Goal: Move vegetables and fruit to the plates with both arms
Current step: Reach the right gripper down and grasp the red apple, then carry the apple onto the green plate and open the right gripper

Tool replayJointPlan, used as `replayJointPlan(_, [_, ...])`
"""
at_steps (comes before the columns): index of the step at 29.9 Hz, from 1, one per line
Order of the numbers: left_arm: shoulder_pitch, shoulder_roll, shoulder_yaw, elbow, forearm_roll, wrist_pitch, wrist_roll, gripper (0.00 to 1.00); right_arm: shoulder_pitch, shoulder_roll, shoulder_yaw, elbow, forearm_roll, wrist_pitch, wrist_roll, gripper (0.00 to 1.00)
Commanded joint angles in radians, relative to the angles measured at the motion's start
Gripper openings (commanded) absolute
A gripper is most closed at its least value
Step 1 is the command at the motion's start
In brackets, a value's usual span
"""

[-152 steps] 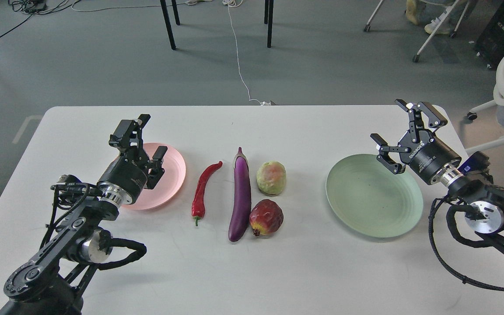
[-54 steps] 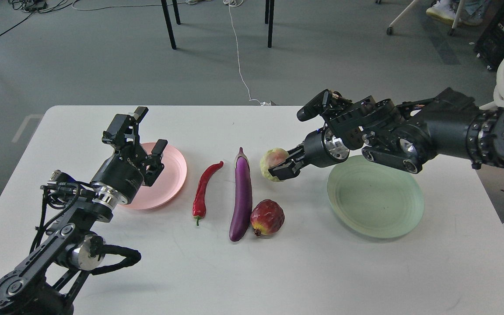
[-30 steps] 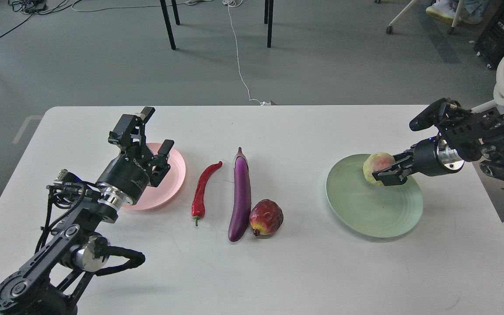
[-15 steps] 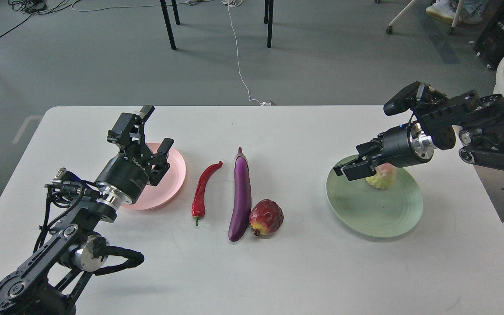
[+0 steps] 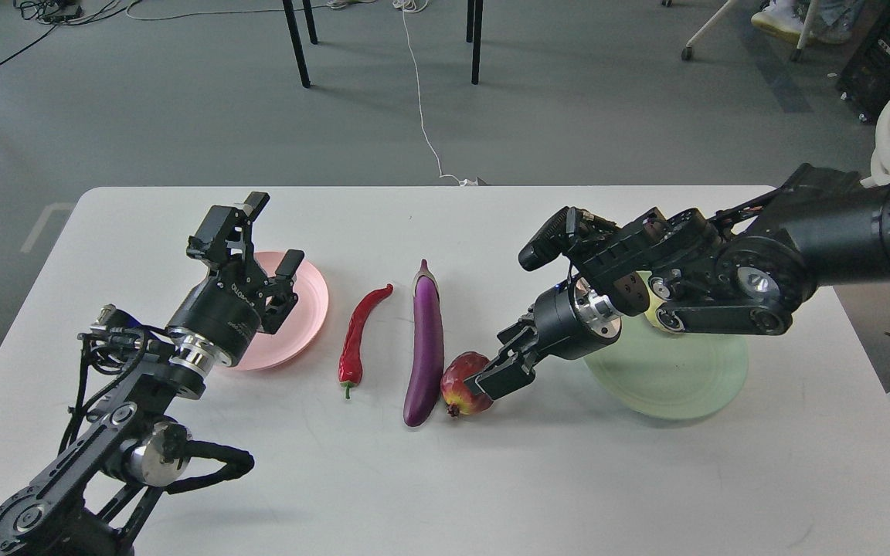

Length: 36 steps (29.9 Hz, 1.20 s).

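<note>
The right gripper (image 5: 491, 380) nears the dark red fruit (image 5: 462, 384), its black fingers (image 5: 497, 378) open and still above it; only the near finger shows clearly. Fruit: round, matte red skin with a small dark brown calyx at its near end, resting on the white table (image 5: 445, 479), touching the eggplant (image 5: 426, 344). Eggplant: long, slim, glossy purple, darker cap pointing far. Left of it and apart, the chili pepper (image 5: 357, 334): curved, shiny red, green stem at the near end.

Right arm crosses the pale green plate (image 5: 673, 382), a shallow round dish with faint rings; the yellow-green fruit (image 5: 653, 316) on it shows only as a sliver behind the wrist.

Left gripper (image 5: 259, 239) hovers over the pink plate (image 5: 302, 309), fingers spread apart, holding nothing. Plate smooth, round, smaller than the green one.
</note>
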<state>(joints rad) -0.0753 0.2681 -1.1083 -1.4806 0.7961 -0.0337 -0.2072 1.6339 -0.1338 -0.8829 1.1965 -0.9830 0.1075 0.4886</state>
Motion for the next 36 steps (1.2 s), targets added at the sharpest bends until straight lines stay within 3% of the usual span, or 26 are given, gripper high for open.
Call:
replayJointPlan(1, [0.005,-0.001,-0.002,0.0,0.0,0.0,0.0,1.0,-0.032,0.04,-0.001,-0.049,0.001,-0.002,0.0,0.94])
replayJointPlan(13, [0.005,0.007,-0.002,0.0,0.0,0.0,0.0,1.0,-0.095,0.105,-0.001,-0.138,0.003,-0.018,0.0,0.89])
replayJointPlan(16, [0.005,0.007,-0.002,-0.001,0.0,0.0,0.0,1.0,-0.098,0.114,-0.002,-0.14,0.003,-0.018,0.0,0.76])
replayJointPlan(19, [0.005,0.01,-0.002,0.0,0.0,0.0,0.0,1.0,-0.097,0.115,-0.005,-0.141,0.003,-0.017,0.0,0.43])
replayJointPlan(28, [0.003,0.011,-0.004,-0.001,0.0,0.0,0.0,1.0,-0.048,0.063,-0.01,-0.115,-0.003,-0.012,0.0,0.42])
replayJointPlan(36, [0.003,0.011,-0.001,-0.02,0.0,0.0,0.002,1.0,0.064,-0.199,-0.011,0.049,-0.146,-0.009,0.0,0.43])
